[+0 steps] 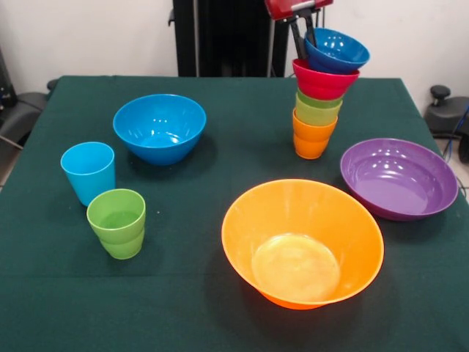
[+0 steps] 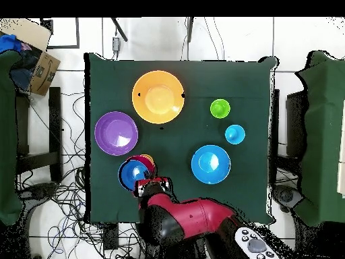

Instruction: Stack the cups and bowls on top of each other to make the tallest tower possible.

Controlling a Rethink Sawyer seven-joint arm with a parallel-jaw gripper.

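Observation:
The tower stands at the back right: an orange cup lowest, then a yellow-green cup, a lime green cup and a small red bowl. A blue bowl sits tilted on top. My gripper comes down from above with its fingers astride the blue bowl's left rim, shut on it. In the overhead view the gripper is beside that blue bowl. Loose on the table are a second blue bowl, a light blue cup, a green stepped cup, a large orange bowl and a purple bowl.
The dark green cloth covers the table. The purple bowl lies just right of the tower and the large orange bowl just in front of it. The robot pedestal stands behind the table. A cardboard box sits off the table.

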